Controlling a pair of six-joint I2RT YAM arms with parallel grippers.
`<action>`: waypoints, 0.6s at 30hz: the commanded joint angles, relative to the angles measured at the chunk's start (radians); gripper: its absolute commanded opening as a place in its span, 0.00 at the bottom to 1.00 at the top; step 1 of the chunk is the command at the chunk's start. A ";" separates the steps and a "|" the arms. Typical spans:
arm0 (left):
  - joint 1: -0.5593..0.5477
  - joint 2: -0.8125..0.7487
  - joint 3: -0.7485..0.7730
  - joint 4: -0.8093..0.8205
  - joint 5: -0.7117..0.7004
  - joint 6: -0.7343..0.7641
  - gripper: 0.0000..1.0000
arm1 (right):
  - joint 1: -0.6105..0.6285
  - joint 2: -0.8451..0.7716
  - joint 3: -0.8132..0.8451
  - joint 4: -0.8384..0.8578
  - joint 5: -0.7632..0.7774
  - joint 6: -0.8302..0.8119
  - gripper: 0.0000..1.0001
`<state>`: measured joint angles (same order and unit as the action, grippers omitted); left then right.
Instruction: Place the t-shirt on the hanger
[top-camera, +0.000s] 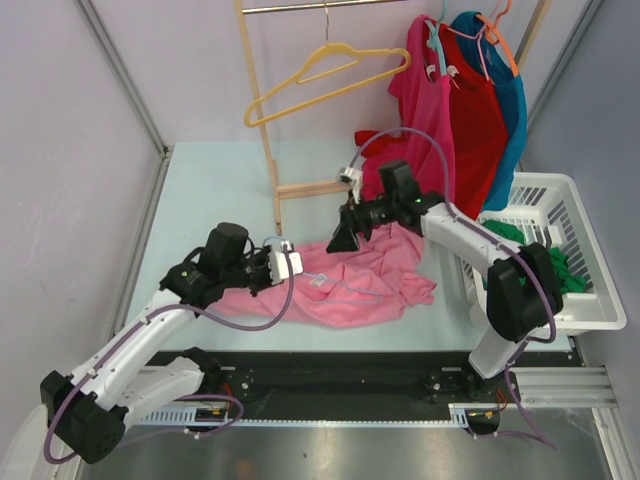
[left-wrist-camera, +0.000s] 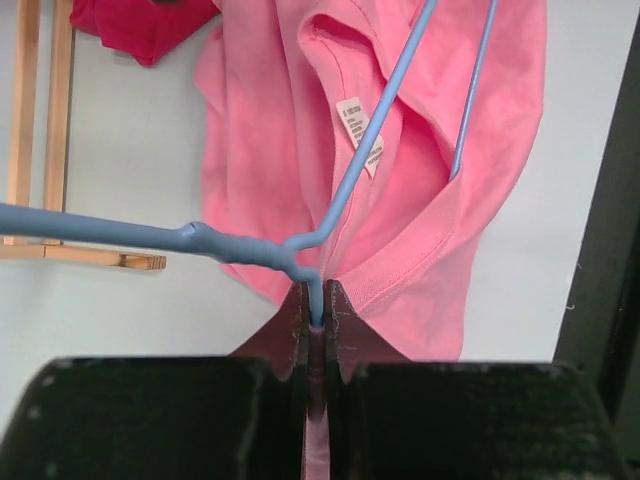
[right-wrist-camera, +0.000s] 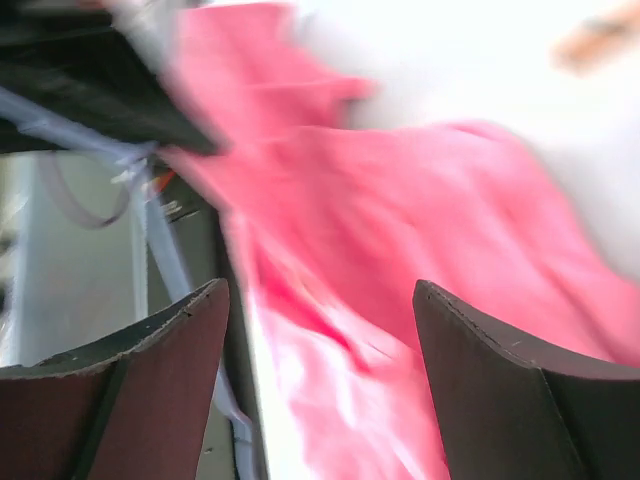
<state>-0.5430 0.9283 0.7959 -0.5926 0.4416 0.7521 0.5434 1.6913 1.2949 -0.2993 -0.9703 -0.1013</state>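
Observation:
The light pink t-shirt (top-camera: 370, 280) lies crumpled on the table's middle. In the left wrist view the t-shirt (left-wrist-camera: 260, 150) shows its neck opening and white tag (left-wrist-camera: 352, 118). The thin lavender-blue hanger (left-wrist-camera: 240, 246) has one arm running into that neck opening, and its hook points left. My left gripper (top-camera: 290, 262) (left-wrist-camera: 317, 305) is shut on the hanger at the base of the hook, at the shirt's left edge. My right gripper (top-camera: 336, 242) (right-wrist-camera: 320, 300) is open and empty, just above the t-shirt's (right-wrist-camera: 450, 220) back edge. The right wrist view is blurred.
A wooden rack (top-camera: 272, 170) stands at the back with a yellow hanger (top-camera: 320, 80). Magenta (top-camera: 425, 110), red (top-camera: 475, 120) and blue shirts hang at back right. A white basket (top-camera: 575, 290) with green cloth stands at right. A red cloth (left-wrist-camera: 140, 25) lies behind.

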 joint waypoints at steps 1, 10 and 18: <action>-0.052 -0.019 0.015 0.007 -0.014 -0.049 0.00 | -0.030 -0.041 -0.002 -0.096 0.229 0.003 0.77; -0.087 -0.040 0.003 0.020 -0.064 -0.062 0.00 | 0.092 -0.019 -0.011 -0.273 0.567 -0.015 0.70; -0.091 -0.068 -0.015 0.025 -0.106 -0.085 0.00 | 0.173 0.085 0.023 -0.307 0.689 -0.043 0.57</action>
<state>-0.6266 0.8883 0.7918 -0.5964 0.3664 0.6960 0.6933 1.7199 1.2854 -0.5636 -0.3801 -0.1158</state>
